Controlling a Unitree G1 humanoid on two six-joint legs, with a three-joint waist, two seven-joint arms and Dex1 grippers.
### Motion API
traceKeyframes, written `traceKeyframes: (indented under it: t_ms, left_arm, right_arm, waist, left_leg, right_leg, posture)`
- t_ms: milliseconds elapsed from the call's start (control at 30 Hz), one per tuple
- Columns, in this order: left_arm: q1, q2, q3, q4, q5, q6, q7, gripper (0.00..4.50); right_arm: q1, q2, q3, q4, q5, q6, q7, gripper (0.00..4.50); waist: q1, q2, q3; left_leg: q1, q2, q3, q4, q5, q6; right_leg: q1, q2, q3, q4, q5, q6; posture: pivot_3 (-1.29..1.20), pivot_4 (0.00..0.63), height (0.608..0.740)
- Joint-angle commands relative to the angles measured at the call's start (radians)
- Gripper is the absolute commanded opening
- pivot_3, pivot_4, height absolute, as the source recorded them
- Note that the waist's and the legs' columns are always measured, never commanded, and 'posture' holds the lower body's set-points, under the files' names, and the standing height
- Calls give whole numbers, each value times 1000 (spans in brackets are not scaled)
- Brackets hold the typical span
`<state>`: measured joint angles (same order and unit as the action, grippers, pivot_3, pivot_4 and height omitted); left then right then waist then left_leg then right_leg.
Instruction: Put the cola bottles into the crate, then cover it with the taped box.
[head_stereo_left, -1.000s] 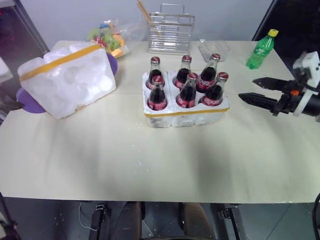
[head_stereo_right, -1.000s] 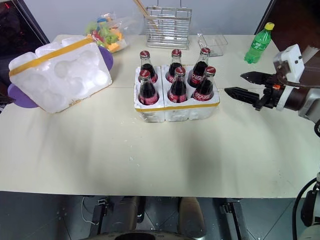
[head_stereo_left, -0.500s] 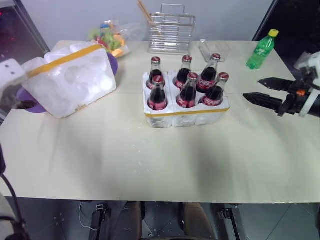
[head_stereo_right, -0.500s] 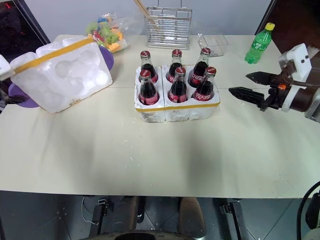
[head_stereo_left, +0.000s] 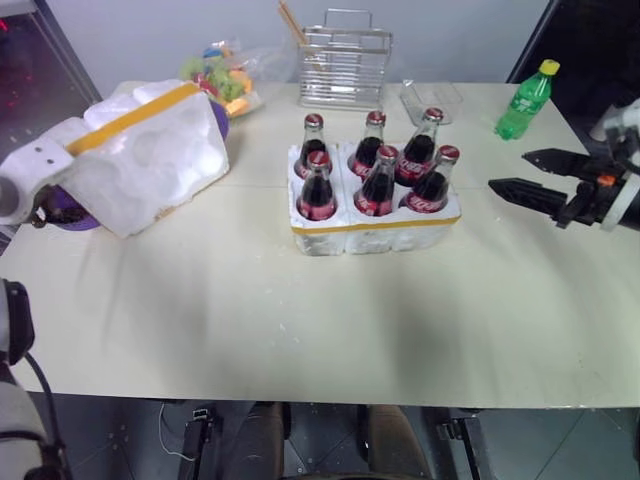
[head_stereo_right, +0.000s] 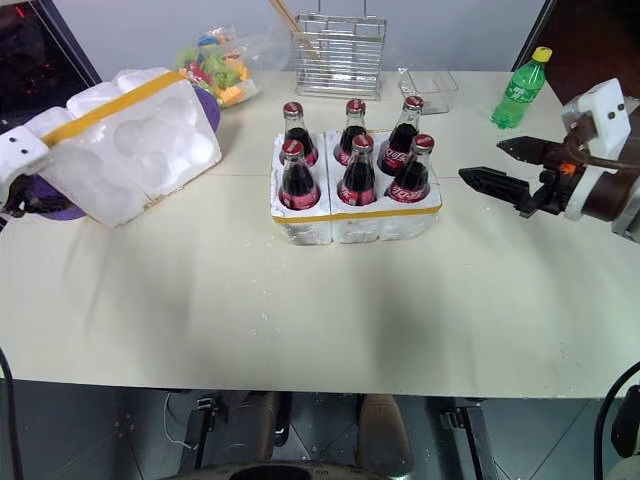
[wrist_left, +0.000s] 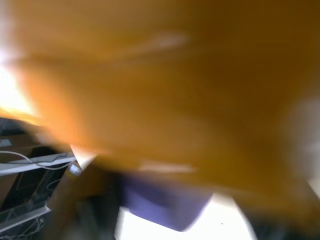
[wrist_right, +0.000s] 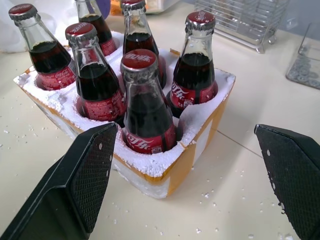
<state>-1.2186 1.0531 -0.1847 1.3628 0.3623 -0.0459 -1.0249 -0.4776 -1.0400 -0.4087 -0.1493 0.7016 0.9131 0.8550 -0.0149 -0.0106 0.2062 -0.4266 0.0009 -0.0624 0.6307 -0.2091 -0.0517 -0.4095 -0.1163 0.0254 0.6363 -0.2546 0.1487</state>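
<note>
L gripper (head_stereo_left: 40, 205) sits at the table's (head_stereo_left: 300, 330) far-left edge, right against the near-left corner of the taped box (head_stereo_left: 140, 155); fingers are a bit over half open and closing, but can't tell whether they grip the foam. L wrist view is a blur of yellow-orange w/ a purple patch. Box lies tilted, hollows facing up and toward the robot, yellow band across its top, resting partly on a purple plate (head_stereo_left: 70, 215). Behind it a bag of bright toys (head_stereo_left: 225, 75). Mid-table, well to the right of L gripper, the crate (head_stereo_left: 372, 228) holds all six bottles (head_stereo_left: 378, 185) upright, 2 rows of 3, one per well. Wire basket (head_stereo_left: 345, 60) and a clear tray (head_stereo_left: 430, 98) stand behind the crate. R gripper (head_stereo_left: 535, 175) hovers just right of the crate, jaws spread wide, nothing between them, pointing at the crate; in its wrist view the nearest bottle sits between the two fingers (wrist_right: 75, 185), apart from both. Green bottle (head_stereo_left: 524, 98) stands beyond R gripper.
</note>
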Motion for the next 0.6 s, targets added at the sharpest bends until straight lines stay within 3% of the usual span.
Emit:
traceKeyframes:
  t_ms: [33,67,133,600]
  left_arm:
    - [-9,8,-3,-1,17,10,-37,1148]
    - [-10,10,-3,-2,20,9,-41,725]
    - [-21,13,-2,-3,23,16,-50,391]
    - [-103,36,59,-27,-23,-45,-72,388]
  right_arm:
    - [3,-4,-45,-42,22,4,-14,4500]
    - [7,-3,-45,-46,25,4,-18,4500]
    - [15,-2,-48,-53,32,5,-23,4500]
    - [41,-63,-80,-59,68,22,21,4500]
  waist:
    - [2,0,0]
    - [3,0,0]
    - [1,0,0]
    - [0,-2,0]
  left_leg:
    - [0,0,0,0,0,0]
    - [1,0,0,0,0,0]
    - [1,0,0,1,0,0]
    - [0,0,-1,2,0,0]
  right_leg:
    - [0,0,0,0,0,0]
    - [1,0,0,0,0,0]
    - [1,0,0,2,0,0]
    - [-1,0,0,6,0,0]
  posture:
    - [0,150,739]
    - [0,150,739]
    - [0,150,739]
    - [0,150,739]
